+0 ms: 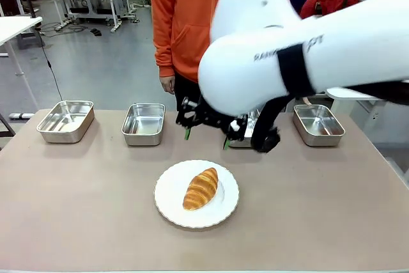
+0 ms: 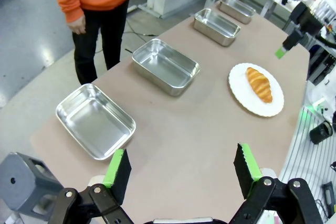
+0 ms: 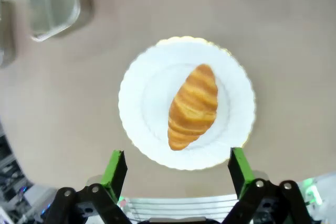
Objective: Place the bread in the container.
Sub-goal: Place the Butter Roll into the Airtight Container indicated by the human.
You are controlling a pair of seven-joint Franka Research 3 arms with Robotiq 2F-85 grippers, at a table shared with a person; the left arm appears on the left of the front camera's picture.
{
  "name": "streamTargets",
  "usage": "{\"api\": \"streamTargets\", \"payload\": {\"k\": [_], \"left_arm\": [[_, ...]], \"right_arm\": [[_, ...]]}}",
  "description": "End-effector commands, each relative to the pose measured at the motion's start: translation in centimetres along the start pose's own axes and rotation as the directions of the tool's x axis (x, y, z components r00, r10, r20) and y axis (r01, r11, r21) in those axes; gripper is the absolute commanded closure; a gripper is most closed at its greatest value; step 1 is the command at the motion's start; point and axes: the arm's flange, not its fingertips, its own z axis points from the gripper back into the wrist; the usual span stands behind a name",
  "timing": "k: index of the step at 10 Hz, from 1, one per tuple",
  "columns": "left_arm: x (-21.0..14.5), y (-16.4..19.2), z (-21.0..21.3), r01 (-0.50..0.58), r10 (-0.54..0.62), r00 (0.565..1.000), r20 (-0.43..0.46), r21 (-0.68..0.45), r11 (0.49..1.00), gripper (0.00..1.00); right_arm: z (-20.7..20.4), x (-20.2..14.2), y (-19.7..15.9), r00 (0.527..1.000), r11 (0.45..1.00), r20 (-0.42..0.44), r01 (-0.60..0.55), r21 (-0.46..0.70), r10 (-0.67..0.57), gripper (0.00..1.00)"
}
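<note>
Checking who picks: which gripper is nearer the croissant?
Right. The right gripper hangs open above the croissant; the left gripper is far off, beyond the end tray.

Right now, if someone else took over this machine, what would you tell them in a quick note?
Right gripper: open, empty, hovering above the white plate.
Left gripper: open, empty, off by the left end of the table.
Bread: lying on the plate, untouched.
Four steel trays: in a row at the far side, all empty.
Done: nothing yet.
Left: grasp the bread, set it in a tray.
</note>
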Motion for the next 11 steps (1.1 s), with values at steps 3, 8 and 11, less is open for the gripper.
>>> {"api": "streamTargets", "payload": {"k": [3,8,11], "left_arm": [[0.1,-0.1,0.1,0.007,-0.007,1.0,0.018,-0.008,1.0,0.0],[0.1,-0.1,0.1,0.007,-0.007,1.0,0.018,-0.008,1.0,0.0],[0.1,-0.1,0.1,0.007,-0.007,1.0,0.018,-0.008,1.0,0.0]], "right_arm": [[-4.5,-1.2,3.4,0.995,0.985,-0.012,0.097,-0.141,-0.1,0.0],[-8.9,-2.2,2.3,0.975,0.962,-0.073,0.192,-0.195,-0.21,0.0],[-10.4,-2.1,1.9,0.96,0.943,-0.041,0.262,-0.204,-0.276,0.0]]}}
